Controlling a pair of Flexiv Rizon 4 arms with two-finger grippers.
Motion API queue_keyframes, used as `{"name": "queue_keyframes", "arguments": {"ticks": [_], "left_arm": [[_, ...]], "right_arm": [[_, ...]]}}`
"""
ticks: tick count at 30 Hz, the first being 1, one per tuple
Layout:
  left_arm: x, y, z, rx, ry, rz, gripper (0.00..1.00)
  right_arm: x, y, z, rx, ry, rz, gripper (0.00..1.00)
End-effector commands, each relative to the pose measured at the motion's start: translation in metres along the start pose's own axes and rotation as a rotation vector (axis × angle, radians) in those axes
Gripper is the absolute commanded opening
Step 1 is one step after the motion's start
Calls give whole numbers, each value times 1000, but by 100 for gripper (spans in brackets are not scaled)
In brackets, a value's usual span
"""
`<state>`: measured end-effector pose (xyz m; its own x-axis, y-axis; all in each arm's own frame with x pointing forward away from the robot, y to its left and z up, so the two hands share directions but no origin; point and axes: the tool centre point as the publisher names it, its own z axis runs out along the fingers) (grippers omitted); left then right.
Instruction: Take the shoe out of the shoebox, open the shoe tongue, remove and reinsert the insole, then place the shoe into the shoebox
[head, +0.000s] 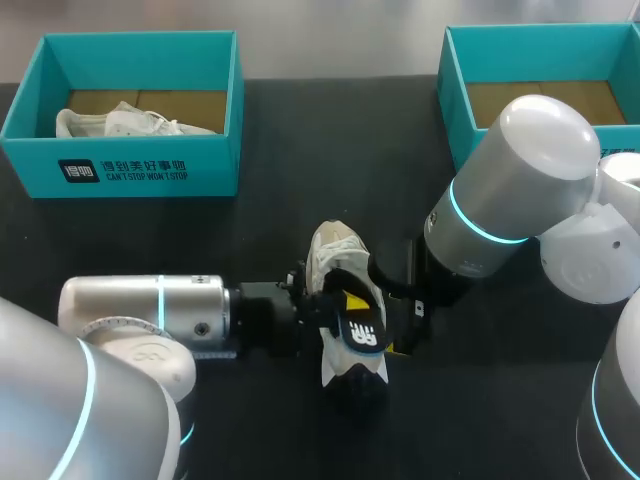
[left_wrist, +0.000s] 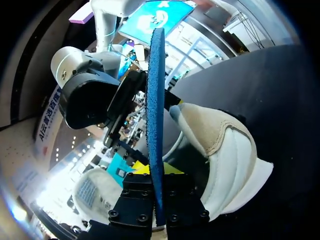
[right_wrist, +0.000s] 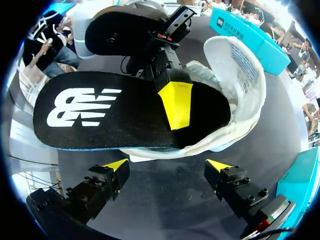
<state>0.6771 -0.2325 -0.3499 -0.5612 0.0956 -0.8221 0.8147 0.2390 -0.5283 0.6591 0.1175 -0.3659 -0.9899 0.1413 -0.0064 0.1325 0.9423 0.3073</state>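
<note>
Closest to me, my left gripper (head: 345, 305) is clamped on the black insole (right_wrist: 100, 112), one yellow finger flat on its top face. The left wrist view shows the insole edge-on between the fingers, blue underneath. The insole lies along the shoe (head: 335, 250), its logo end sticking out toward me and its other end tucked inside.

The shoe sits on the black table (head: 270, 230) between my two arms, its long axis running near to far with a slight slant. I can't tell which end is the toe.

My right gripper (right_wrist: 167, 165) hangs just beside the shoe, fingers apart and holding nothing.

At the far edge, the left shoebox (head: 140, 170) holds a white shoe (head: 120, 122). The right shoebox (head: 540, 55) shows a brown floor, and my right arm hides the rest.
</note>
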Motion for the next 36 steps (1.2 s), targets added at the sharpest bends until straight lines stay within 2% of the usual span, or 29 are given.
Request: {"name": "queue_keyframes", "arguments": {"ticks": [1, 5, 6, 7, 8, 9, 11, 19, 25, 26, 27, 36], "left_arm": [[1, 1, 6, -7, -11, -3, 0], [-4, -6, 0, 6, -31, -35, 0], [-5, -8, -2, 5, -35, -40, 7], [-4, -12, -4, 1, -38, -44, 24], [-5, -13, -5, 1, -42, -55, 35], [-6, -13, -5, 0, -43, -55, 40], [-8, -16, -7, 6, -49, -57, 40], [-15, -29, -12, 24, -77, -107, 34], [-16, -38, -12, 27, -80, -106, 15], [-15, -38, -11, 27, -78, -101, 10], [-14, -39, -10, 29, -74, -85, 0], [-2, -24, 0, 26, -72, 38, 0]], "right_arm": [[1, 0, 1, 1, -1, 0, 100], [1, 0, 1, 1, -1, 0, 100], [1, 0, 1, 1, -1, 0, 100], [1, 0, 1, 1, -1, 0, 100], [1, 0, 1, 1, -1, 0, 100], [1, 0, 1, 1, -1, 0, 100], [1, 0, 1, 1, -1, 0, 100], [1, 0, 1, 1, -1, 0, 100], [1, 0, 1, 1, -1, 0, 100], [1, 0, 1, 1, -1, 0, 100], [1, 0, 1, 1, -1, 0, 100], [1, 0, 1, 1, -1, 0, 100]]}}
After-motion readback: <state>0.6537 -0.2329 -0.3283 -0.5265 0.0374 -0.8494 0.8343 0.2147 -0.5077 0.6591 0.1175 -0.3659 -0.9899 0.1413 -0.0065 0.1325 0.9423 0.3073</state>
